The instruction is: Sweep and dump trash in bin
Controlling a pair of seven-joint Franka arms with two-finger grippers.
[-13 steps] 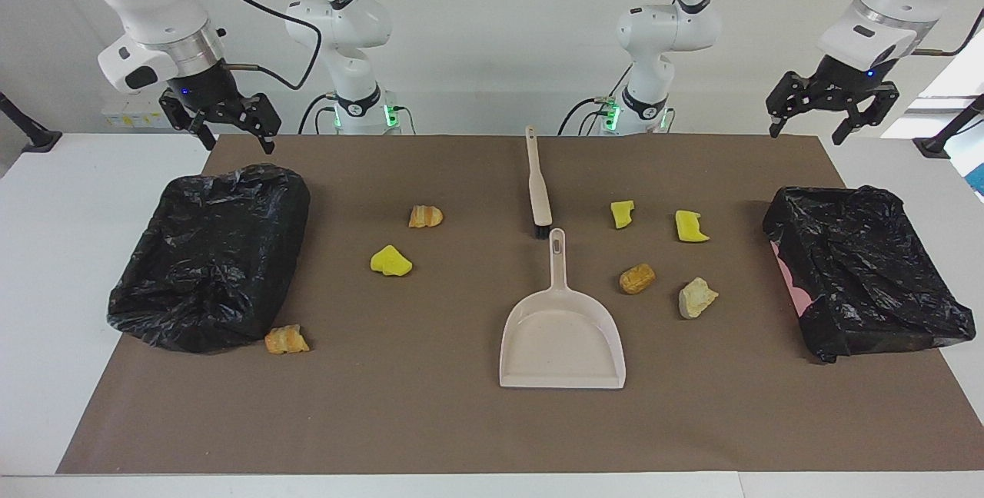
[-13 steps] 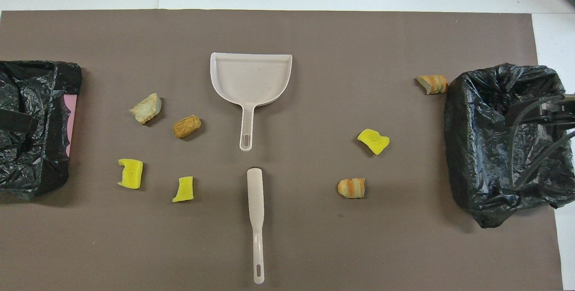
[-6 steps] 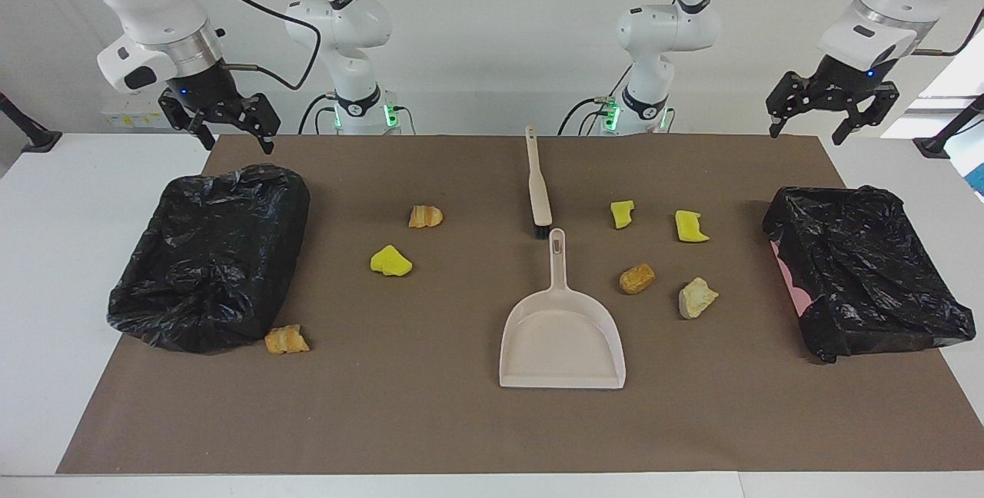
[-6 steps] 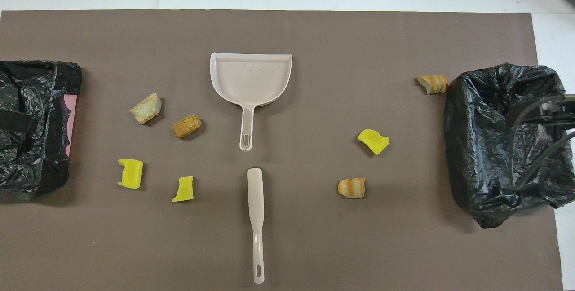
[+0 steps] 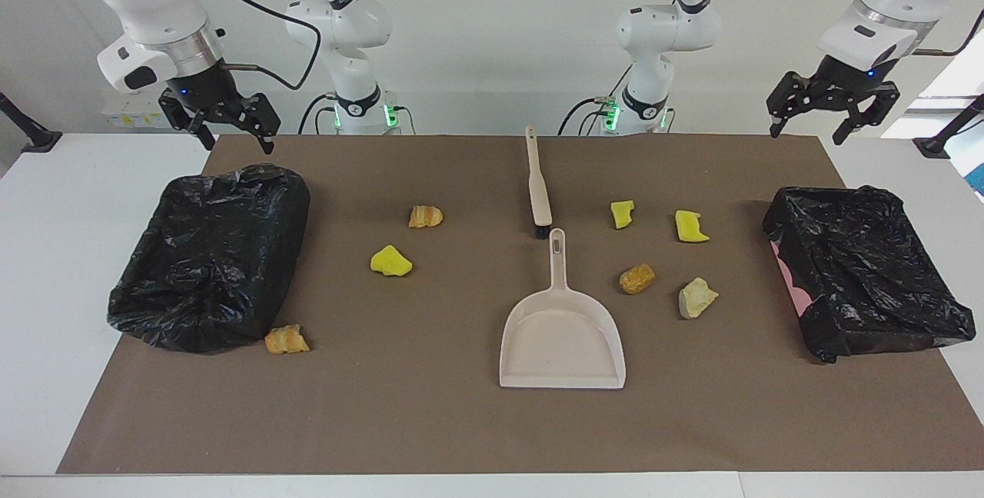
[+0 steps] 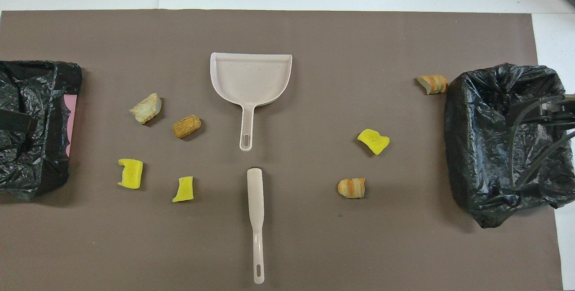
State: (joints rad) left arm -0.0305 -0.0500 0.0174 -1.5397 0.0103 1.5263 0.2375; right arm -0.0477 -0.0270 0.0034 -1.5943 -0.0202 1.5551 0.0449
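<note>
Brush (image 5: 538, 189) lies nearest the robots on the brown mat (image 5: 430, 421), handle toward them, bristle end just beside the handle of the dustpan (image 5: 562, 329), which lies farther out with its mouth facing away from the robots. Both are untouched, so the risk starts with the pickup: the thin flat handles could slip or swivel between the fingers. The left end effector (image 5: 832, 107) hangs wide open and empty above the desk edge near the black-bagged bin (image 5: 865, 267) at its end; the right end effector (image 5: 223, 120) hangs likewise, open and empty, over the near edge of the other bagged bin (image 5: 211, 252). Trash is scattered on the mat: two yellow sponge pieces (image 5: 623, 214) (image 5: 690, 226), a tan bread lump (image 5: 637, 278) and a pale chunk (image 5: 696, 297) toward the left arm's end, a striped bread piece (image 5: 425, 216) and a yellow sponge (image 5: 390, 261) toward the right arm's end, and another bread piece (image 5: 286, 340) farthest out, touching the bin bag. Light lumps could roll past the pan when swept, and that last piece could get pushed under the bag.
</note>
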